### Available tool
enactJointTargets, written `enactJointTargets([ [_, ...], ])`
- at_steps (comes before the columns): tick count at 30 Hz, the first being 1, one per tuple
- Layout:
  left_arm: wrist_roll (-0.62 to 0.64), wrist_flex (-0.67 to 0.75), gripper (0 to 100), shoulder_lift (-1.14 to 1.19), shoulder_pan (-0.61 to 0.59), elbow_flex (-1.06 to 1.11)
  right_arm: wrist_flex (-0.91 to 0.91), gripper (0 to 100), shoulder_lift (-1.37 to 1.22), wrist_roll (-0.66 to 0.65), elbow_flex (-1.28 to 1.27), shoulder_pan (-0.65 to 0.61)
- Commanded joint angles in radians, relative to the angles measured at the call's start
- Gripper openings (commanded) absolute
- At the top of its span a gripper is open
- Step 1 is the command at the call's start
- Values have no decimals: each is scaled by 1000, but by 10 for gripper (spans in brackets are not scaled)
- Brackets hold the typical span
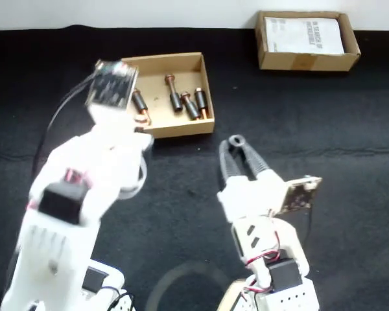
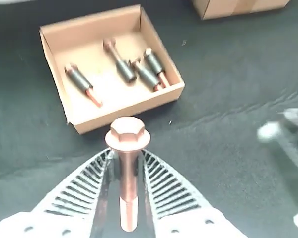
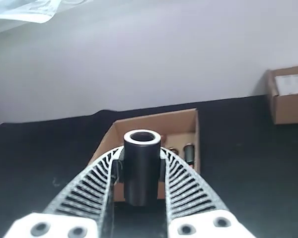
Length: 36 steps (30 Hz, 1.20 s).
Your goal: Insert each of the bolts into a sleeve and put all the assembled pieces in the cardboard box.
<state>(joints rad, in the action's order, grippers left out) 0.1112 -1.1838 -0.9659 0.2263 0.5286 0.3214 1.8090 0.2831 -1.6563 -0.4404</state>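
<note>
My left gripper (image 2: 127, 154) is shut on a copper bolt (image 2: 127, 163), whose hex head points toward the open cardboard box (image 2: 129, 113) just ahead. Several assembled bolt-and-sleeve pieces (image 2: 120, 63) lie on the box floor. My right gripper (image 3: 141, 151) is shut on a dark sleeve (image 3: 140, 168), its hollow end facing up. From above, the right gripper (image 1: 236, 144) stands with the sleeve (image 1: 236, 140) in front of the box (image 1: 181, 129), to the right of the left arm (image 1: 97, 162). The left arm's wrist covers the box's left edge.
A second cardboard box (image 1: 308, 61) with a printed sheet in it stands at the back right of the black table cloth (image 1: 337, 162). A cable (image 1: 55, 123) loops off the left arm. The arm bases sit at the front edge.
</note>
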Motion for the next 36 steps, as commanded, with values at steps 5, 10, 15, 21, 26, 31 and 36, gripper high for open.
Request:
enactJointTargets([
  [5,-25,302,9,-547,-7,298,71,8,8,5,-148,-237],
  [10,-21,557,9,-812,-5,526,147,8,8,5,-148,-288],
  [15,-21,793,9,-843,28,604,147,8,8,5,-148,-286],
  [21,32,839,10,-819,194,630,147,8,8,3,-148,-254],
  [26,311,842,10,-757,245,711,147,8,8,3,-148,-165],
  [31,354,844,10,-659,243,687,147,8,8,3,-148,-143],
  [36,356,845,10,-562,245,634,142,8,16,-81,-148,-200],
])
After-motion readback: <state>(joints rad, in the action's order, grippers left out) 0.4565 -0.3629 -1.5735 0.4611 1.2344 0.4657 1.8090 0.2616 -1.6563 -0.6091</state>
